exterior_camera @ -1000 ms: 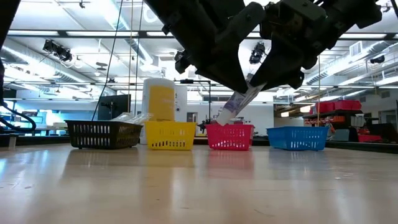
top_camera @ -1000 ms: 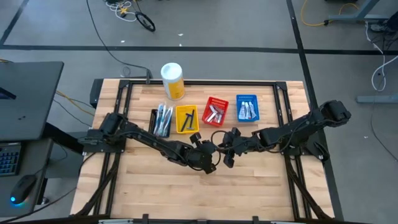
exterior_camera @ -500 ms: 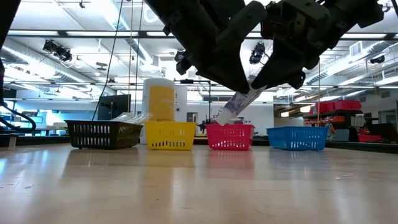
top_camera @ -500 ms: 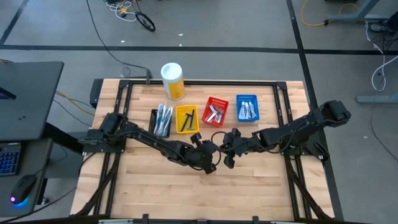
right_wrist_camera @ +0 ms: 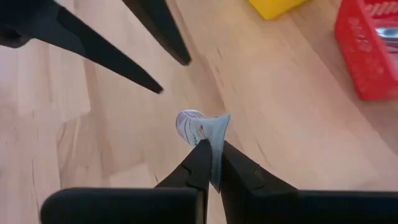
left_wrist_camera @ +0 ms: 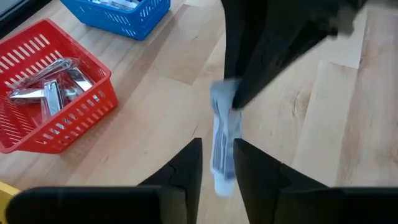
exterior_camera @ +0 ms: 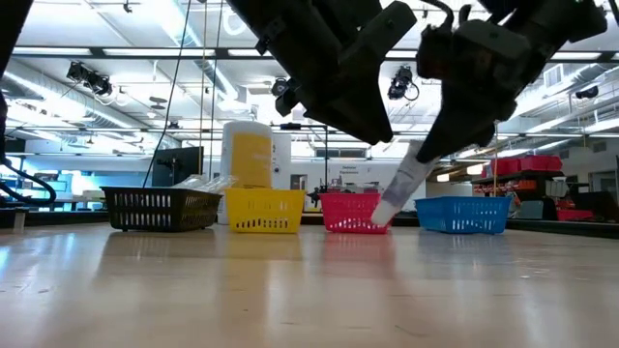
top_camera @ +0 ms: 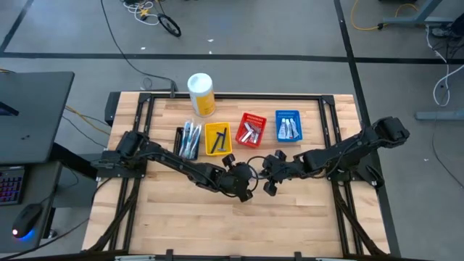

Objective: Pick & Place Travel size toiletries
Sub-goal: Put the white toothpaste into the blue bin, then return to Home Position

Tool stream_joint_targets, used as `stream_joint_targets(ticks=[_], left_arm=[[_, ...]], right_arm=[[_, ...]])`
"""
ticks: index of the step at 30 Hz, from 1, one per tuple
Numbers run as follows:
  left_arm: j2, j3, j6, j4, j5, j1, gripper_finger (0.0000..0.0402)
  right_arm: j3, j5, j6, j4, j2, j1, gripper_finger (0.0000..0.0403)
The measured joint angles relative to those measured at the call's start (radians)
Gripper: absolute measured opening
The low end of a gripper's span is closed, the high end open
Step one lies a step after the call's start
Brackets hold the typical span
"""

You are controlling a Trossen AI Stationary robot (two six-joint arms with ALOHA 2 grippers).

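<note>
Right tool (top_camera: 267, 183) pinched small white tube (exterior_camera: 398, 193) by flat crimped end, above table (top_camera: 304, 210) mid-area, near side of red basket (top_camera: 251, 130). Tube hung tilted, cap end down, clear of table surface. Left tool (top_camera: 246, 187) just left of right tool, fingers (left_wrist_camera: 186, 169) spread, not touching tube. Red basket held silver items; blue basket (top_camera: 288, 125) to its right held small tubes.
</note>
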Motion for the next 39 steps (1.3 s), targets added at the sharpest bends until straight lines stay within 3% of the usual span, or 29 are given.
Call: stream_joint_targets(ticks=[3, 5, 9, 12, 14, 20, 27, 35, 39], left_arm=[[0.0, 0.0, 0.0, 0.0, -0.002, 0.0, 0.0107], [0.0, 0.0, -0.001, 0.001, -0.002, 0.001, 0.0109], [0.0, 0.0, -0.002, 0.003, -0.003, 0.001, 0.011], [0.0, 0.0, -0.002, 0.01, -0.003, 0.001, 0.011], [0.0, 0.0, -0.002, 0.01, -0.009, 0.003, 0.011], [0.0, 0.0, 0.005, 0.009, -0.01, 0.016, 0.011], [0.0, 0.0, 0.005, 0.008, -0.007, 0.032, 0.011], [0.0, 0.0, 0.009, 0.008, -0.014, 0.036, 0.011], [-0.005, 0.0, 0.05, -0.011, -0.016, 0.042, 0.011]], right_arm=[[0.007, 0.013, -0.015, -0.089, -0.06, 0.0, 0.0027], [0.032, 0.076, -0.026, -0.208, -0.121, -0.002, 0.0027], [0.072, 0.349, -0.025, -0.46, -0.256, -0.004, 0.0027], [0.065, 0.548, 0.023, -0.549, -0.34, -0.012, 0.0027], [0.041, 0.616, 0.059, -0.58, -0.377, -0.029, 0.0027], [-0.107, 0.659, 0.134, -0.542, -0.396, -0.121, 0.0027], [-0.277, 0.71, 0.115, -0.347, -0.387, -0.258, 0.003], [-0.302, 0.543, -0.048, -0.214, -0.387, -0.438, 0.0074], [-0.302, 0.517, -0.093, -0.167, -0.387, -0.498, 0.0106]])
